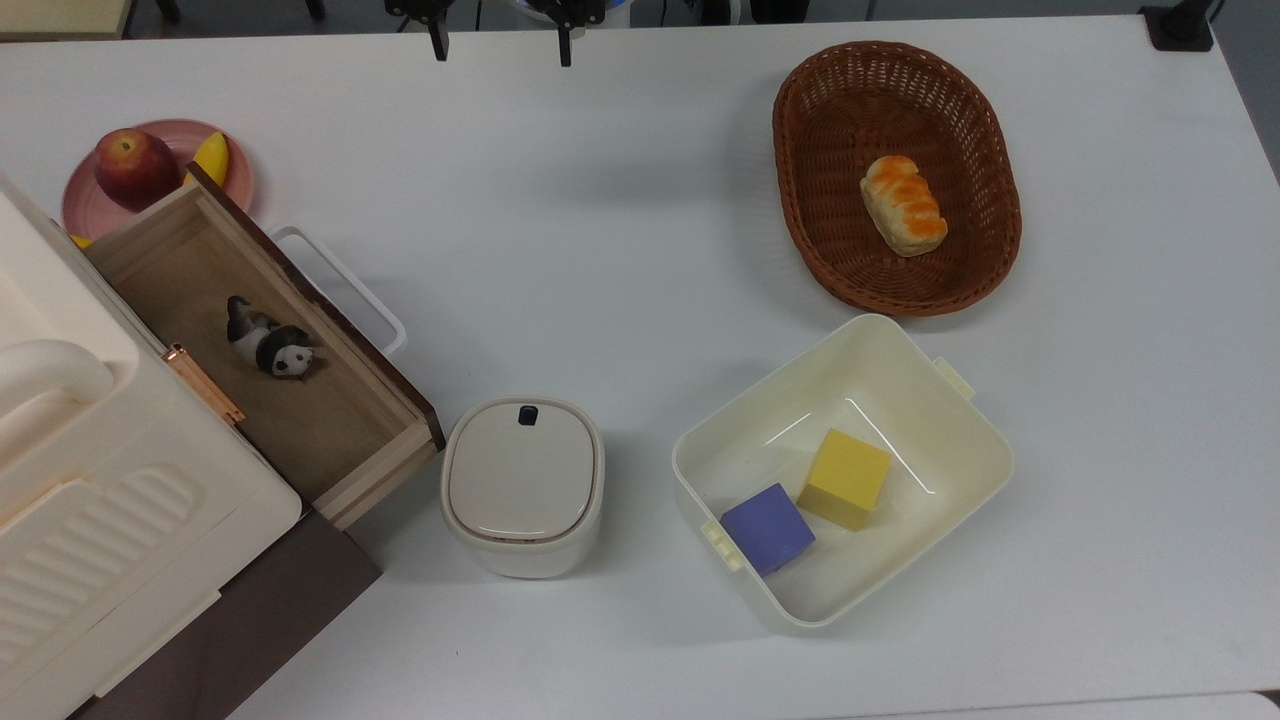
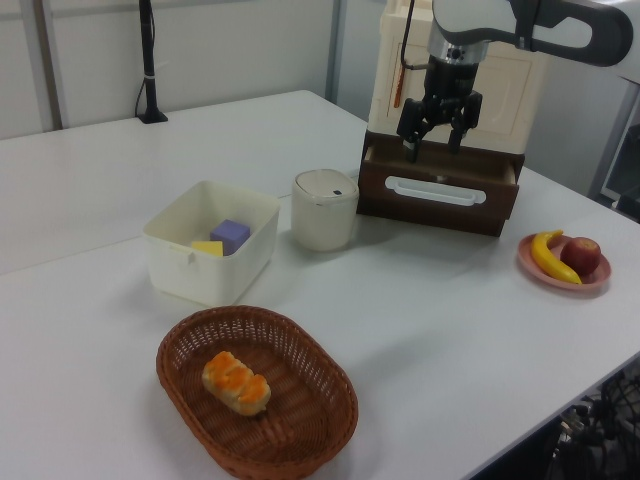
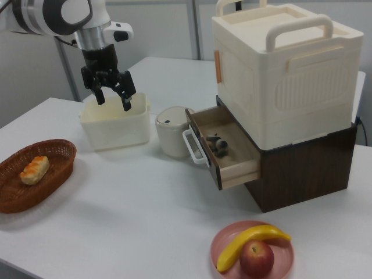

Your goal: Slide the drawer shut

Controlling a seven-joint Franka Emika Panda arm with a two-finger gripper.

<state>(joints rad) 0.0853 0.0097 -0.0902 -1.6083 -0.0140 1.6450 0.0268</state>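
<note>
With the open claw (image 3: 112,93) held high, lower it to the drawer (image 3: 224,148) front and push squarely inward.

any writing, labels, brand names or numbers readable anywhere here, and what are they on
None: no readable text.
The small dark mark on the lid of the cream rounded lidded container is a plain tab, no lettering visible.
The cream ribbed plastic box with a handle, the light-wood drawer with dark brown front and the cream plastic bin holding coloured cubes carry no visible print.
</note>
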